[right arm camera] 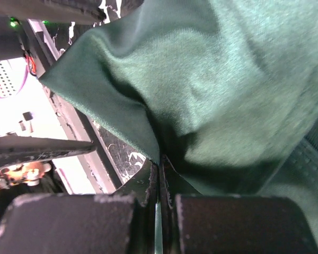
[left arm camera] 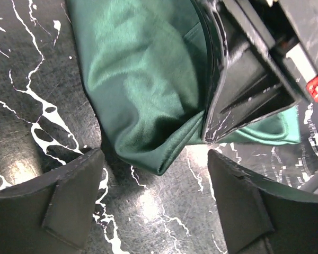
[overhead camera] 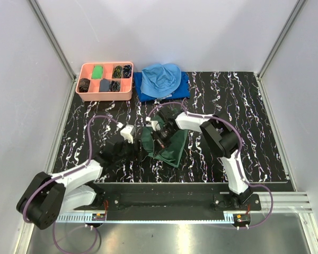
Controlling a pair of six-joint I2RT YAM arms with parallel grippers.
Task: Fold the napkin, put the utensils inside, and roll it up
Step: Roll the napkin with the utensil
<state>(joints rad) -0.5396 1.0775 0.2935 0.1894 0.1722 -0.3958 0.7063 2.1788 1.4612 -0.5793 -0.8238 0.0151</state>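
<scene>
Right wrist: right claw [right arm camera: 159, 170] clenched on dark green soft cloth napkin [right arm camera: 217, 79], pinch apparently thin, may slip free; left claw [left arm camera: 156, 161] spread, empty, cloth edge just ahead.

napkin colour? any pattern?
The napkin is plain dark green, no pattern; best in the right wrist view.

Pink tray [overhead camera: 105, 96] beside light blue cloth [overhead camera: 161, 78]
</scene>
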